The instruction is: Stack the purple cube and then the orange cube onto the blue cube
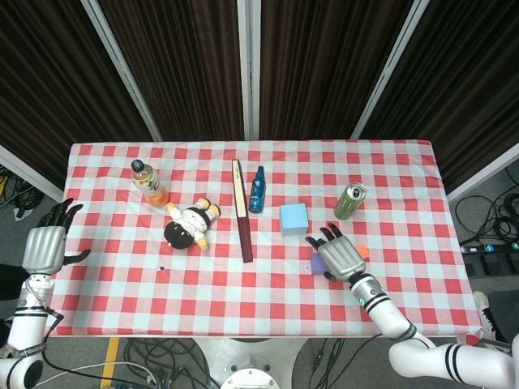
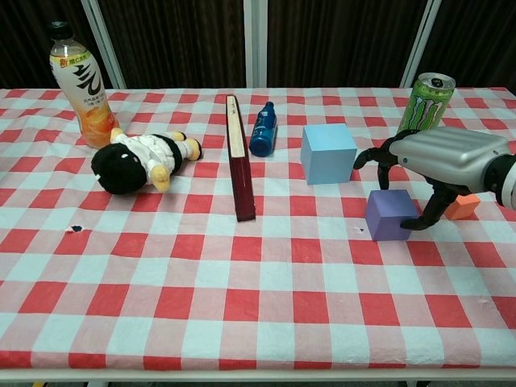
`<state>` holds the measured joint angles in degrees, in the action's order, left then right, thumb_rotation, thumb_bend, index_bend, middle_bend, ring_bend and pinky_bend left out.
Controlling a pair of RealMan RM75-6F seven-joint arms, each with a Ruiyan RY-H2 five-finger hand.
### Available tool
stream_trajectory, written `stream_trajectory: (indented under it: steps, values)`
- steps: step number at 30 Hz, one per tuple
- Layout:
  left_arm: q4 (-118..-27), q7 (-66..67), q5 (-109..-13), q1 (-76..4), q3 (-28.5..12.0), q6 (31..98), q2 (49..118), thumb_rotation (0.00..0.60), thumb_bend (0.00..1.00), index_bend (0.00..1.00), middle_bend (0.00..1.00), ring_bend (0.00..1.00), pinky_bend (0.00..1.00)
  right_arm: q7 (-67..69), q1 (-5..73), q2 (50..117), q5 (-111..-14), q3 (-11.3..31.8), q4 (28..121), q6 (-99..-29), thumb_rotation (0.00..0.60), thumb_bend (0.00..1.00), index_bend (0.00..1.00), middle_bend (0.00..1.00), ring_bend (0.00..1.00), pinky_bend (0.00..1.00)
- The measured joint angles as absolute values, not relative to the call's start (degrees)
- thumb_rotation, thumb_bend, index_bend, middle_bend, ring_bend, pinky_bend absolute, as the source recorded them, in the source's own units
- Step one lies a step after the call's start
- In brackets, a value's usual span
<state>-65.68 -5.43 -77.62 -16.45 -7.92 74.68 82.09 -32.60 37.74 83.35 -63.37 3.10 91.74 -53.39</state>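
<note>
the right robot hand (image 2: pixel 431 161) hangs low over the tabletop (image 2: pixel 242 306), palm down, fingers spread and curved downward, thumb pointing down, closing around the purple cube. the left robot hand (image 1: pixel 45 243) is held level beside the left edge, fingers apart, empty.

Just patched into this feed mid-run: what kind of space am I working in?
Probably a lab or staged test booth, not a home: dark curtains wall off the checkered table, cables trail on the floor, and assorted props like the plush doll are laid out.
</note>
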Motion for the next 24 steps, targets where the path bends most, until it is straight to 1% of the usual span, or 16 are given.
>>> stream_trajectory:
  steps: [7, 12, 15, 19, 24]
  values:
    - [-65.60, -5.76, -77.57, -16.48, -7.93, 74.47, 82.11, 0.600, 0.09, 0.21, 0.18, 0.13, 0.23, -31.83, 37.66, 83.18, -64.42, 3.13, 91.89, -54.62, 0.600, 0.14, 0.15, 0.47, 0.16, 0.00]
    - [-65.56, -6.07, -77.53, -16.40, -7.94, 74.45, 82.05, 0.600, 0.09, 0.21, 0.18, 0.13, 0.23, -31.96, 37.63, 81.82, -64.89, 3.55, 93.45, -55.78, 0.600, 0.14, 0.15, 0.48, 0.16, 0.00]
    - [-65.48, -6.17, -77.57, -16.35, -7.88, 74.45, 82.03, 0.600, 0.09, 0.21, 0.18, 0.13, 0.23, -32.22, 37.86, 80.32, -65.38, 4.50, 95.25, -56.80, 0.600, 0.14, 0.15, 0.48, 0.16, 0.00]
    - [-65.44, -6.14, -77.63, -16.39, -7.82, 74.34, 82.08, 0.600, 0.09, 0.21, 0.18, 0.13, 0.23, -32.85, 39.20, 77.87, -65.90, 7.05, 97.72, -57.62, 0.600, 0.14, 0.15, 0.48, 0.16, 0.00]
    - [-65.22, -6.10, -77.46, -16.37, -7.86, 74.22, 82.14, 0.600, 0.09, 0.21, 0.18, 0.13, 0.23, -33.02, 42.10, 76.45, -65.46, 9.78, 97.86, -56.21, 0.600, 0.14, 0.15, 0.48, 0.16, 0.00]
